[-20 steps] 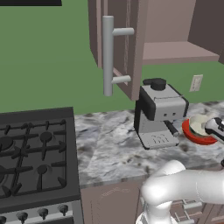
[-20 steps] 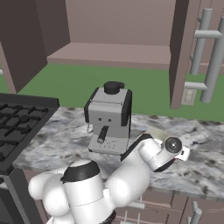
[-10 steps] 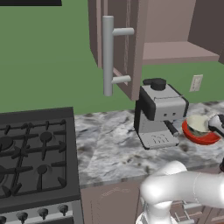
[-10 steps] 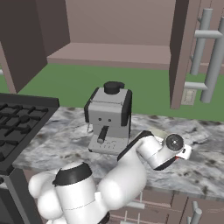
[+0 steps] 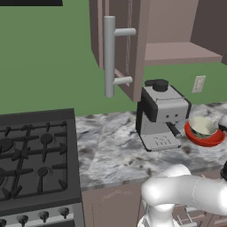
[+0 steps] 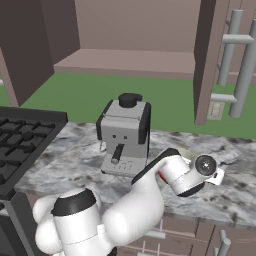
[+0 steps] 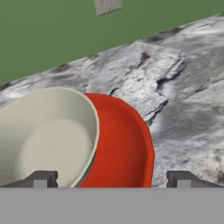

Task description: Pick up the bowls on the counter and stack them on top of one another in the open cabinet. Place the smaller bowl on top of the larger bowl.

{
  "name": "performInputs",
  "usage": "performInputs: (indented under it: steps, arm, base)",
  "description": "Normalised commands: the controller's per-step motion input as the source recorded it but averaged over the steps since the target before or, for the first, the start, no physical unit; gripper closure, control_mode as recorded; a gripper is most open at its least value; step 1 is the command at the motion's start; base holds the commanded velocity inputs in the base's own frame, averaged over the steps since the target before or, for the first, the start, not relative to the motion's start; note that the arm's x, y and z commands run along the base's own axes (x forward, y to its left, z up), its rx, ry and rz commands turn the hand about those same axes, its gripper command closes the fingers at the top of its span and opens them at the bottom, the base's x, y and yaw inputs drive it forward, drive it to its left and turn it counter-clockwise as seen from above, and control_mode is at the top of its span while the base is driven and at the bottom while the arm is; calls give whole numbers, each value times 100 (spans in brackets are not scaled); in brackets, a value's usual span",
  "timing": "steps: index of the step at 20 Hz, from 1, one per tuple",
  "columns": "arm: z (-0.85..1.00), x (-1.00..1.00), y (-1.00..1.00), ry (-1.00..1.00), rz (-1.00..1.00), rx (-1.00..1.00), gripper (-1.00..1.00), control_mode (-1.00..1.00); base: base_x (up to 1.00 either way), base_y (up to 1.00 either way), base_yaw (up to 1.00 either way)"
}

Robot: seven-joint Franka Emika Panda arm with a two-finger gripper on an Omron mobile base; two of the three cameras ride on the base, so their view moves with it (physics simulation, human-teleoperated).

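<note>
Nearest the camera, gripper (image 7: 109, 181) stood with jaws spread apart, straddling red bowl's (image 7: 124, 144) rim. Cream bowl (image 7: 46, 135) sat inside red bowl, on worktop (image 5: 111, 146) right of espresso machine (image 5: 160, 114). Beyond: green wall.

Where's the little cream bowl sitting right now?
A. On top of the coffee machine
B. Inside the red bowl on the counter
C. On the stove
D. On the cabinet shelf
B: the cream bowl sits nested in the red bowl, which rests on the counter just right of the coffee machine.
</note>
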Motion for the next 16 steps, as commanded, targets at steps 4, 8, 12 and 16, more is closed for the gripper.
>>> performInputs:
  steps: [4,8,12,16]
  arm:
    - [19,-34,-18,7,0,7,-100,-100]
    - [6,-40,-14,10,0,9,-100,-100]
    - [0,-37,-5,10,0,11,-100,-100]
    - [0,-15,1,2,-1,11,-100,-100]
  base:
    - [0,0,0]
    - [0,0,0]
    - [0,0,0]
    - [0,0,0]
